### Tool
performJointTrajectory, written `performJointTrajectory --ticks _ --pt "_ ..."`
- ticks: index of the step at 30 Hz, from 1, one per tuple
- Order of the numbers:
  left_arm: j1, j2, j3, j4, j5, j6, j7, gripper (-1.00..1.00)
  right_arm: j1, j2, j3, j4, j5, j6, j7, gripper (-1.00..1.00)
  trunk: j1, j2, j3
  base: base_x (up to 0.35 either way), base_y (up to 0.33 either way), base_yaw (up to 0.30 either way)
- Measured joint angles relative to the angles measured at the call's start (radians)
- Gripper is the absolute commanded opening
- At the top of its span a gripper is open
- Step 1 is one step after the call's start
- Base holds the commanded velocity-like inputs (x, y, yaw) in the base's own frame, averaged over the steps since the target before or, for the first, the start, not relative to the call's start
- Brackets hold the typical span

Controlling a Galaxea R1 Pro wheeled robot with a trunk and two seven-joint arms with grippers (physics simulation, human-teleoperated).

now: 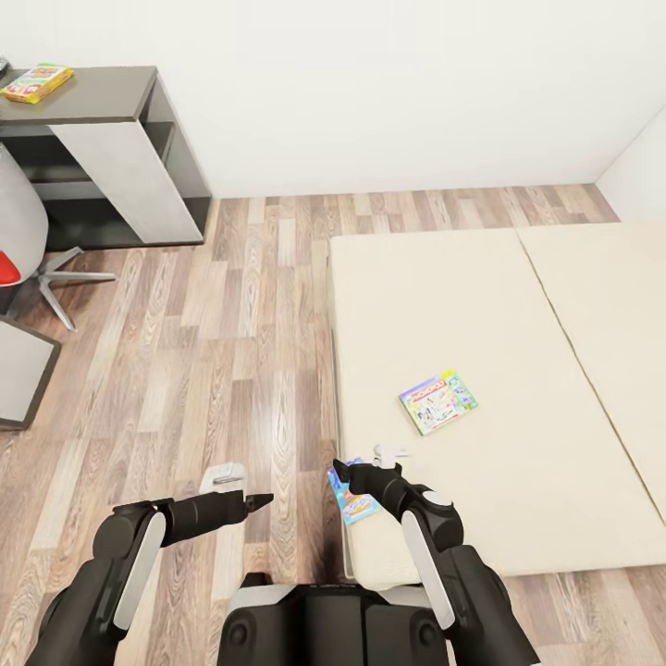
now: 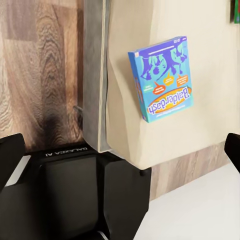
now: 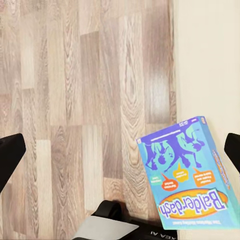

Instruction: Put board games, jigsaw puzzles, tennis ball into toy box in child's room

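Observation:
A blue board game lies at the near left corner of the bed, with my right gripper open just above its edge. It also shows in the right wrist view as a blue board game and in the left wrist view as a blue board game. A pale, colourful board game rests further in on the mattress. A yellow-green board game sits on the table's dark cabinet top. My left gripper hangs open over the floor, left of the bed. The toy box, jigsaw puzzles and tennis ball are out of view.
A red chair with a grey star base stands at the left by the cabinet. A grey slab juts in at the left edge. Wood-plank floor runs between cabinet and bed.

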Motion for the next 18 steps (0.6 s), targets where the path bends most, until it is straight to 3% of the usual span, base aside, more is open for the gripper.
performJointTrajectory --ticks 18 --pt "0.000 0.001 0.001 0.000 0.001 0.000 -0.003 1.00 0.000 0.000 0.000 0.000 0.002 0.000 0.000 1.00 0.000 0.000 0.030 0.000 0.000 0.000"
